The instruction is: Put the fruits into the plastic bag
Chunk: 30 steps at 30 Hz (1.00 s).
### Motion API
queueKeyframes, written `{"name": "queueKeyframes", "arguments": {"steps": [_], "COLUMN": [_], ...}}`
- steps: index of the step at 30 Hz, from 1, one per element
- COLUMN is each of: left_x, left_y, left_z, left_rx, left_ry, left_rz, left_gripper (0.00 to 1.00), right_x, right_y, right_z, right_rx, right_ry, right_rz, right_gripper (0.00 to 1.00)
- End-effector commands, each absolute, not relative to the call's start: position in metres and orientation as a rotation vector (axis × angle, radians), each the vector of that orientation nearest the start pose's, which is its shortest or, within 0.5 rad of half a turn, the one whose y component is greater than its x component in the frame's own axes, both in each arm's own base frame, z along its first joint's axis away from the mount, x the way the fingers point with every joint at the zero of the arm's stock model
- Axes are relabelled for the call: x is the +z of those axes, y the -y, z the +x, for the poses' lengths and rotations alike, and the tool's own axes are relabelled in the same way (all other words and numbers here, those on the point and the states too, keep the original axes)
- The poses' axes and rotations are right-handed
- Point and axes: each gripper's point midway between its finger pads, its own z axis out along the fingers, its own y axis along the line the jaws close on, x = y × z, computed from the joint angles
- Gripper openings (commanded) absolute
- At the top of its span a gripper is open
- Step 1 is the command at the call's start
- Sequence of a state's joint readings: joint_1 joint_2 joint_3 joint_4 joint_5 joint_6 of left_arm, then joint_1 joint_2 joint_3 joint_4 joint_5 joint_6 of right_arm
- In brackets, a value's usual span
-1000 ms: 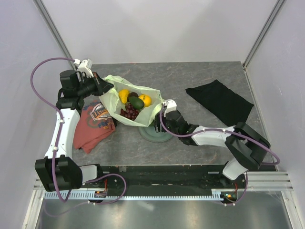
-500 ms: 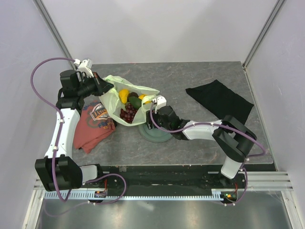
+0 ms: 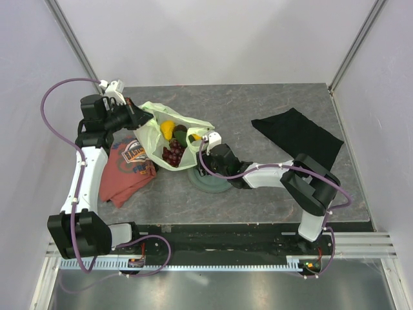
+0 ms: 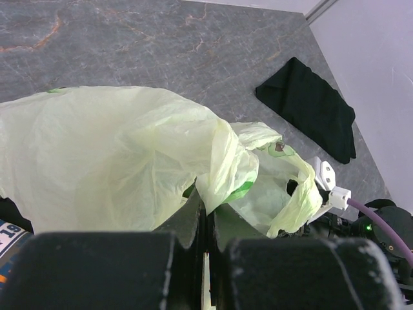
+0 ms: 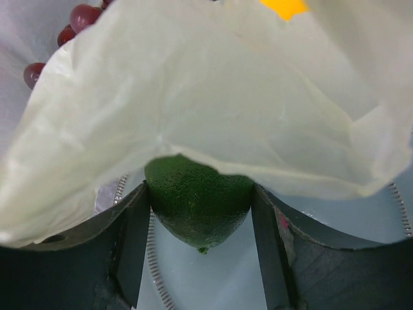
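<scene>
Grape bunch [image 3: 173, 154] and yellow pear [image 3: 167, 130] lie inside the plastic bag [image 3: 151, 132], rim clamped by left gripper [image 4: 206, 216]; right gripper [image 5: 200, 194] grips the dark green fruit [image 5: 193, 213] under the bag's edge, release apparently outstanding.

bag [image 4: 116, 148]: thin crinkly transl. plastic | green fruit [image 5: 197, 203]: pebbled, semi-gloss | grapes [image 5: 82, 16]: glossy | tabletop [image 3: 258, 103]: matt stone-look

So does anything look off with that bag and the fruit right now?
Yes: a loose flap of the plastic bag droops over the green fruit gripped between the right jaws, half hiding it. The left jaws pinch the bag's opposite edge, yet the mouth sags instead of gaping.
</scene>
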<state>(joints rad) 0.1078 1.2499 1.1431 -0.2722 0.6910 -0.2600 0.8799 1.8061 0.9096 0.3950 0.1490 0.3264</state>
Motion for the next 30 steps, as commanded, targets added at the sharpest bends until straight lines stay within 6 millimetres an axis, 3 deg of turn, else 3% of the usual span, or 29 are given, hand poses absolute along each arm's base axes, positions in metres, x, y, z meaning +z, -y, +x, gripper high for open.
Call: {"name": "queueKeyframes", "arguments": {"steps": [1, 7, 13, 17, 23, 30], "left_x": [0.294, 0.296, 0.296, 0.295, 0.295, 0.296], "left_y": [0.08, 0.081, 0.08, 0.08, 0.079, 0.078], "left_z": [0.374, 0.373, 0.373, 0.373, 0.374, 0.373], "left_rx": [-0.779, -0.779, -0.778, -0.777, -0.769, -0.767], "left_ry": [-1.9, -1.895, -1.895, -1.898, -1.897, -1.894], "left_rz": [0.132, 0.135, 0.133, 0.131, 0.13, 0.13], "left_gripper": [0.02, 0.01, 0.02, 0.02, 0.02, 0.02], "right_x": [0.076, 0.087, 0.092, 0.084, 0.084, 0.098], "right_y": [-0.375, -0.368, -0.341, -0.319, -0.283, -0.232], "right_z": [0.321, 0.314, 0.305, 0.298, 0.304, 0.325], "right_rx": [0.62, 0.626, 0.558, 0.503, 0.445, 0.347], "right_ry": [-2.02, -2.003, -2.021, -2.054, -2.11, -2.118], "right_rz": [-0.486, -0.507, -0.469, -0.457, -0.34, -0.136], "right_gripper": [0.48, 0.39, 0.38, 0.38, 0.38, 0.37]}}
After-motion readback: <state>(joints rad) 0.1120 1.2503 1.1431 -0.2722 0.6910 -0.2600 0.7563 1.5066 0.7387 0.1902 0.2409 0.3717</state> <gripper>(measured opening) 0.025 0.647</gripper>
